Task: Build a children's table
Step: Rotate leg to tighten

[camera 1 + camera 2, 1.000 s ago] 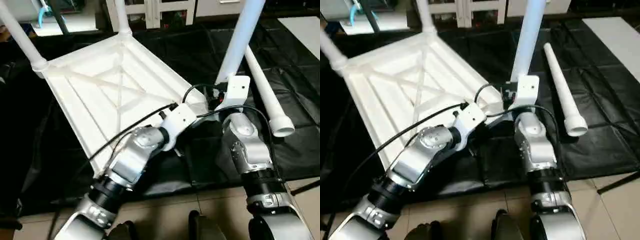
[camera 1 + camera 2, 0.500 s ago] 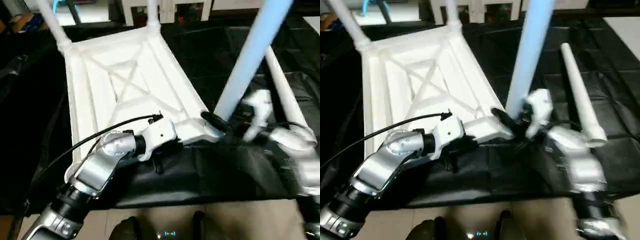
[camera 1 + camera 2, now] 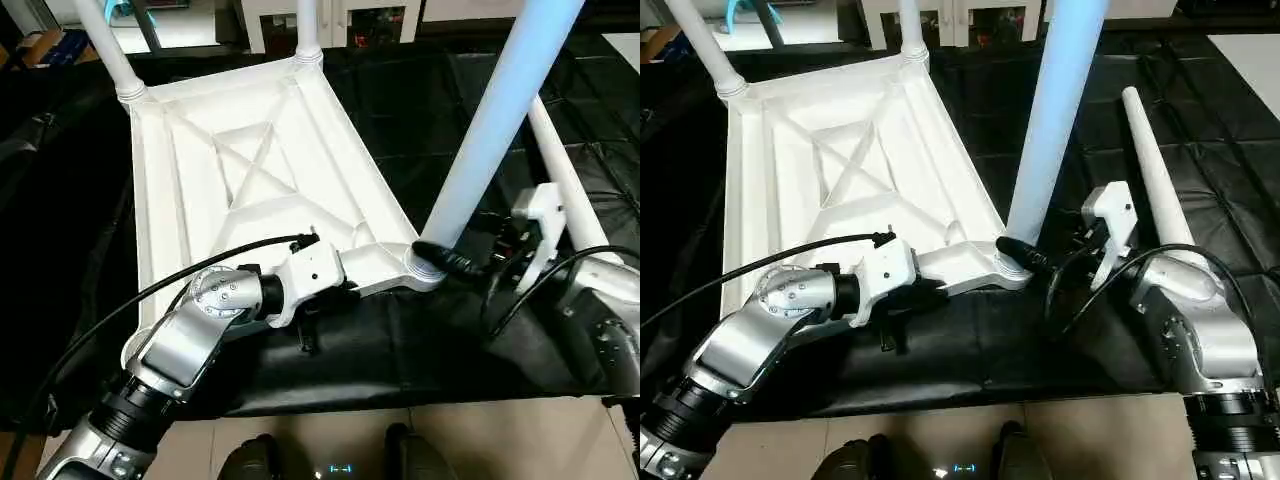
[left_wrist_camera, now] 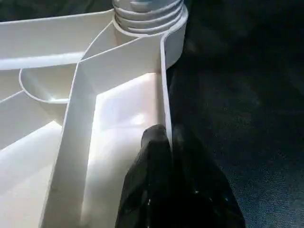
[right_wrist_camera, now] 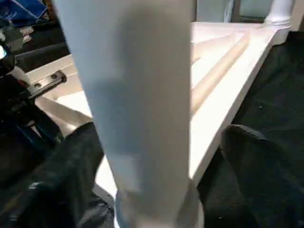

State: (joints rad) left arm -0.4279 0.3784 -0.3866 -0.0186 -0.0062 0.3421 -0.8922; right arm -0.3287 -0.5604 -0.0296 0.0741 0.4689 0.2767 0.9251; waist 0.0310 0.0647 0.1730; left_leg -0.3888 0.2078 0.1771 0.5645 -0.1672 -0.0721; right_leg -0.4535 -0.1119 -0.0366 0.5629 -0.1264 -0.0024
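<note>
The left pincer (image 4: 166, 142) clamps the table top's (image 3: 250, 170) rim beside the upright leg (image 3: 490, 130); the right pincer (image 5: 156, 156) stands open, straddling that leg.

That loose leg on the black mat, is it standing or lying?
Lying. The loose leg rests flat on the black mat, beside the tabletop.

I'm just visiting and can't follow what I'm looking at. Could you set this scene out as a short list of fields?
Table top: white table top lying upside down on black sheeting, X-ribs up
Fitted legs: three stand in corner sockets; nearest leg
Loose leg: fourth leg lies on the sheeting
Left gripper: left gripper pinches the top's rim near that socket
Right gripper: right gripper open, fingers either side of the nearest leg
</note>
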